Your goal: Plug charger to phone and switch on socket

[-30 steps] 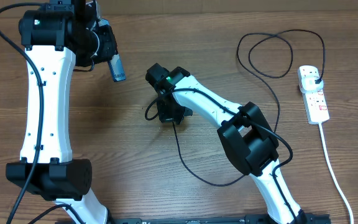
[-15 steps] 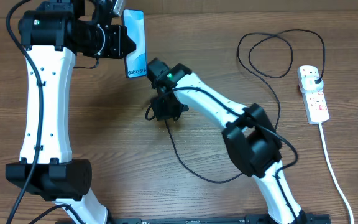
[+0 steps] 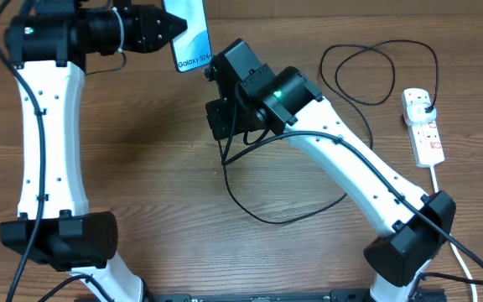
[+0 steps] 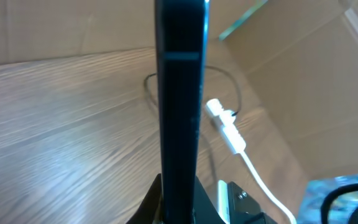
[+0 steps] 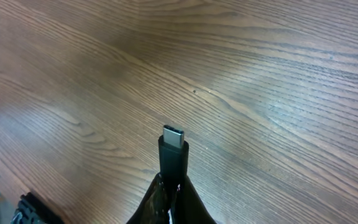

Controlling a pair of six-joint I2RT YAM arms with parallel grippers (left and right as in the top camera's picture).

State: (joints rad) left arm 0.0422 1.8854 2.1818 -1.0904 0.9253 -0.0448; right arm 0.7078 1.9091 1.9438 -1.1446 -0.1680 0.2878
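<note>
My left gripper (image 3: 171,25) is shut on the phone (image 3: 190,37) and holds it in the air at the top of the overhead view, its light-blue "Galaxy" screen facing up. In the left wrist view the phone (image 4: 179,106) shows edge-on as a dark upright bar rising from my left gripper (image 4: 179,202). Just right of and below the phone, my right gripper (image 3: 222,122) is shut on the charger's connector (image 5: 173,151), whose metal tip sticks out past the fingertips (image 5: 188,196). The charger cable (image 3: 268,221) loops over the table to its white plug (image 3: 424,104) in the white socket (image 3: 424,132).
The socket's thick white lead (image 3: 451,235) runs down the right side towards the front edge. The charger cable makes a wide loop (image 3: 334,84) at the back right. The socket (image 4: 225,124) shows in the left wrist view beside a cardboard wall (image 4: 303,93).
The left arm has lifted the phone, turned it screen-up and carried it right. The right arm has swung its elbow out right and raised the connector towards the phone.
</note>
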